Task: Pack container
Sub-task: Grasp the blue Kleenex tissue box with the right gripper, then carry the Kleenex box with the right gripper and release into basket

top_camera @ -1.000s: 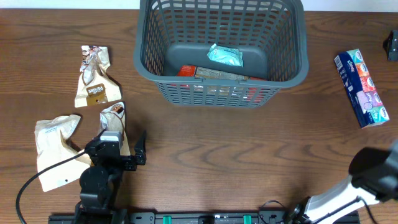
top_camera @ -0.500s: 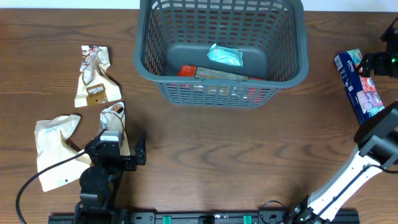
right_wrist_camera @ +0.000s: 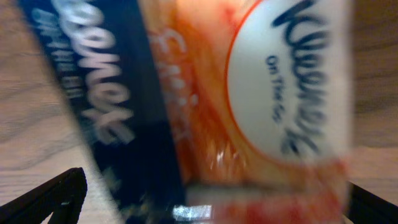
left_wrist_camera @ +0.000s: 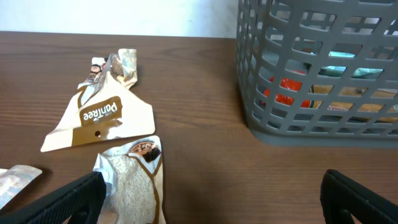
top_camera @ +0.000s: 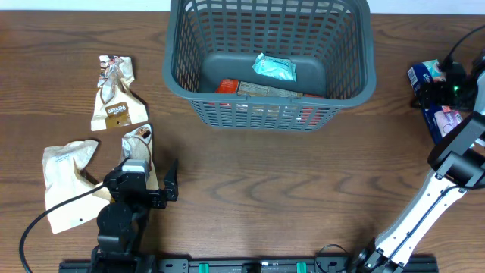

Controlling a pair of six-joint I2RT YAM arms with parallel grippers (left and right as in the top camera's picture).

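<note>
Right gripper, jaws spread wide over tissue pack, container well apart to its left

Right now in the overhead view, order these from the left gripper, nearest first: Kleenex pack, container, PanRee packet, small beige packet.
From the left gripper:
1. small beige packet, right at its fingers, left side.
2. PanRee packet, farther back on the left.
3. container, back centre.
4. Kleenex pack, far right edge.

Overhead, left wrist are reading sharp, evenly lit; basket is casting soft shadow toward 6 o'clock. Right wrist is smearing: tissue pack blurred.
</note>
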